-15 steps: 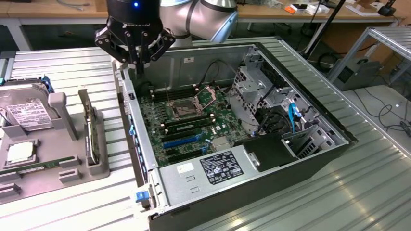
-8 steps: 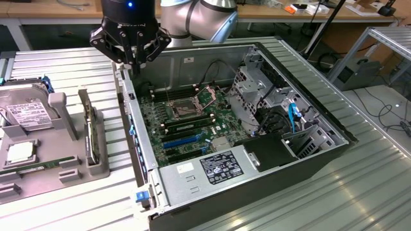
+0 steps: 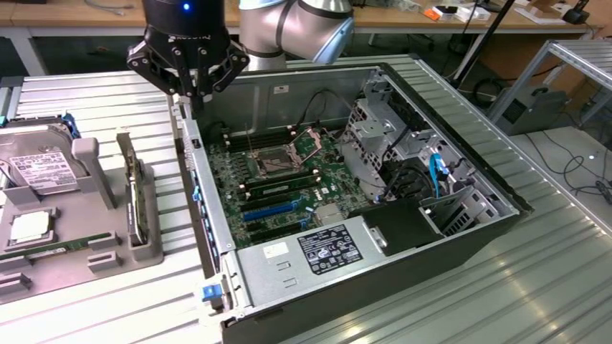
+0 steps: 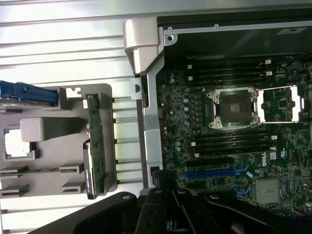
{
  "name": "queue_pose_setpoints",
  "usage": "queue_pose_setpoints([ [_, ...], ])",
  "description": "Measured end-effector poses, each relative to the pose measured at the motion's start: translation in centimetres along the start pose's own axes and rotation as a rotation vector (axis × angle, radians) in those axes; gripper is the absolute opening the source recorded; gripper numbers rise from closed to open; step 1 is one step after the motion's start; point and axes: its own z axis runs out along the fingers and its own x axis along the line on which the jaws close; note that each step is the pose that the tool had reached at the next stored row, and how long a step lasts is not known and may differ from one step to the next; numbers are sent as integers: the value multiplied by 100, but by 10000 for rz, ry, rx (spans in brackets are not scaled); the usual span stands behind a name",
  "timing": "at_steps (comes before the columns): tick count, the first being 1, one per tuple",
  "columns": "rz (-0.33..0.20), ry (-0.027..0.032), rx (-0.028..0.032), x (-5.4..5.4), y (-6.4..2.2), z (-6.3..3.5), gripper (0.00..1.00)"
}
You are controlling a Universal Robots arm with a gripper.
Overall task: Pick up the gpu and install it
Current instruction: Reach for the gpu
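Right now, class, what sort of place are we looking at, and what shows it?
Probably a robotics lab or workshop: a robot arm hangs over an open computer case on a metal table, with a cluttered workbench behind.

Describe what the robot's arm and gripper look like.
The arm is silver-grey metal with rounded, bulbous joint housings. The gripper is black: a cylindrical body carrying a small blue light, with angular linkage bars that taper toward the tips.
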Motion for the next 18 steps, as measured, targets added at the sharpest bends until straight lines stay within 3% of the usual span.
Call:
queue_pose_setpoints([
  [18, 0, -1, 1, 177, -13, -5, 11],
])
